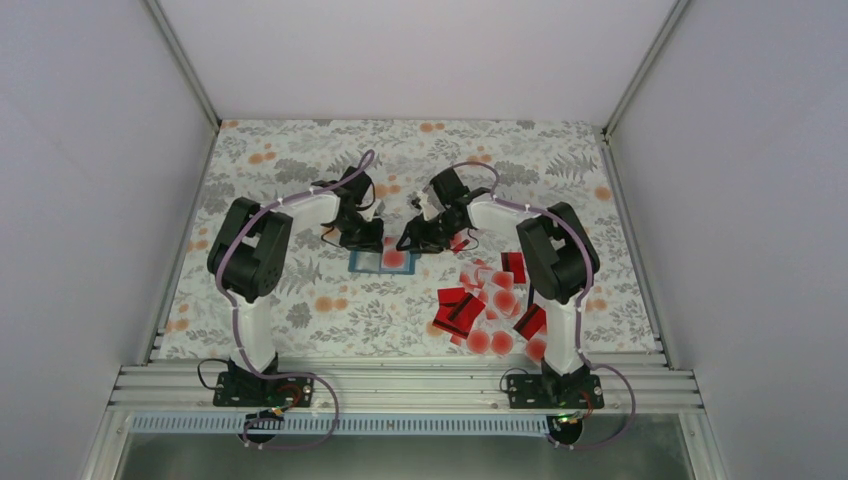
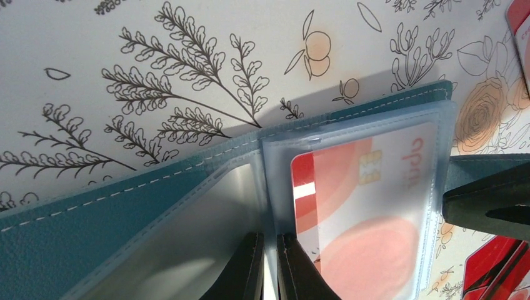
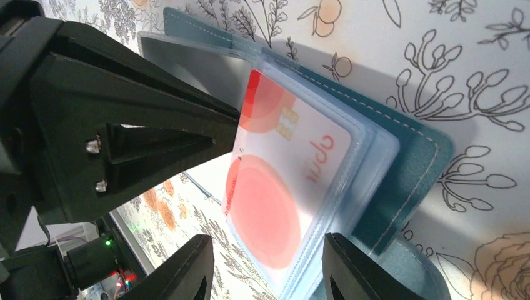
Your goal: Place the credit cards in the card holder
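Loose credit cards [image 1: 490, 300] lie scattered on the floral tablecloth [image 1: 300, 300], nearer than the open teal card holder [image 1: 362, 262] and to its right. At the holder, the left gripper [image 2: 270, 240] pinches a clear sleeve [image 2: 437, 187] by its edge. The right gripper [image 3: 267, 239] stands spread, straddling a red-dot card [image 3: 281, 181] in a sleeve.

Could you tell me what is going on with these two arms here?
The card holder lies open on the flowered tablecloth. The left gripper is pinched on it near the fold. The right gripper straddles a pale card with a red dot that sits in one of its clear sleeves; whether it grips that card is unclear. A heap of loose credit cards lies by the right arm.
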Robot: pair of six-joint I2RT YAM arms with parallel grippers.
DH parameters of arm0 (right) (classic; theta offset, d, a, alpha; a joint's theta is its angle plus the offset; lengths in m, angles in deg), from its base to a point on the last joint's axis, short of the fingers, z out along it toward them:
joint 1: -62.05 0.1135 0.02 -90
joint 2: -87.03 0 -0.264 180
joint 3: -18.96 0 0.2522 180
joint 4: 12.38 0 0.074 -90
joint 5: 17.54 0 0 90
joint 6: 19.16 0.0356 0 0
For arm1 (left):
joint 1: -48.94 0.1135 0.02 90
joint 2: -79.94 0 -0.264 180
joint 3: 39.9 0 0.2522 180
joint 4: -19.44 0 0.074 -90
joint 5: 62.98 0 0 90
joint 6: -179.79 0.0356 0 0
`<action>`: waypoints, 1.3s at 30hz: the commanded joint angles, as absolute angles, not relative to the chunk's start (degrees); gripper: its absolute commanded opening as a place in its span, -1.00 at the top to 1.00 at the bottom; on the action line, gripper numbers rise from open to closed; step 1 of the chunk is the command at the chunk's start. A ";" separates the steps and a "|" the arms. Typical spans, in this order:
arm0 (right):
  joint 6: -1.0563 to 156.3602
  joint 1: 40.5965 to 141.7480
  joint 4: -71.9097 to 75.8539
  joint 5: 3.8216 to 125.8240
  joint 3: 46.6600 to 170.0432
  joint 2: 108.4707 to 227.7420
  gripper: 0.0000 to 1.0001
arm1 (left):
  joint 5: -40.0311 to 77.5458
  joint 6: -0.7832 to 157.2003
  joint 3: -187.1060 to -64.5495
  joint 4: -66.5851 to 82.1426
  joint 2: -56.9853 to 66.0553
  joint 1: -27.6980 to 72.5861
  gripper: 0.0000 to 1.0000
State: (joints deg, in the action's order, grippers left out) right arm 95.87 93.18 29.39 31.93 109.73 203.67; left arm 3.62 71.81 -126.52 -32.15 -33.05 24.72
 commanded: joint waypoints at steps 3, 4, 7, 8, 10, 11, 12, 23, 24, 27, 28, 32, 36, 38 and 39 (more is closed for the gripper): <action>95.55 92.81 27.13 29.55 108.92 205.15 0.10 | 4.61 72.65 -126.34 -32.51 -36.44 24.27 0.83; 95.58 92.80 26.89 29.26 109.01 205.48 0.11 | 4.60 72.69 -126.40 -32.55 -36.58 24.25 0.83; 95.79 92.81 26.11 28.25 109.27 206.16 0.11 | 4.52 72.74 -126.43 -32.53 -36.75 24.17 0.83; 95.79 92.81 26.05 28.03 109.39 206.36 0.11 | 4.44 72.81 -126.41 -32.55 -36.77 24.12 0.83; 95.81 92.78 26.19 27.98 109.85 206.83 0.11 | 4.38 72.87 -126.39 -32.47 -36.78 24.12 0.83; 95.84 92.80 26.22 27.93 109.92 207.13 0.11 | 4.30 72.83 -126.35 -32.47 -36.79 24.03 0.83; 95.92 92.78 26.36 28.02 110.07 207.42 0.11 | 4.29 72.83 -126.34 -32.41 -36.80 23.99 0.83; 97.56 92.76 34.44 35.49 112.25 207.43 0.11 | 4.51 73.10 -125.76 -32.39 -36.45 24.00 0.83; 97.75 92.72 34.82 35.76 112.32 207.38 0.11 | 4.47 73.02 -125.69 -32.34 -36.43 23.98 0.83; 97.80 92.84 33.90 34.42 112.16 207.92 0.12 | 4.32 73.00 -125.54 -32.21 -36.40 23.99 0.83; 97.77 92.88 33.49 33.54 112.15 208.39 0.12 | 4.27 73.05 -125.57 -32.21 -36.38 23.98 0.83; 97.69 93.11 32.70 31.87 113.24 209.97 0.14 | 3.99 73.09 -125.47 -32.12 -36.35 23.98 0.83; 97.29 93.47 31.45 30.03 113.99 210.15 0.14 | 3.51 73.01 -125.34 -31.87 -36.14 23.90 0.83; 96.83 93.52 31.77 29.67 114.82 210.47 0.15 | 3.37 73.00 -125.35 -31.85 -36.23 23.79 0.83; 96.70 93.59 32.00 29.72 115.08 210.43 0.15 | 3.38 73.00 -125.37 -31.85 -36.27 23.77 0.83</action>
State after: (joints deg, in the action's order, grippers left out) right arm 97.38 93.01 31.53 29.72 113.10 208.19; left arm 2.99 72.29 -126.93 -32.37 -33.42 24.72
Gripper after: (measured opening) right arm 0.426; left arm 0.084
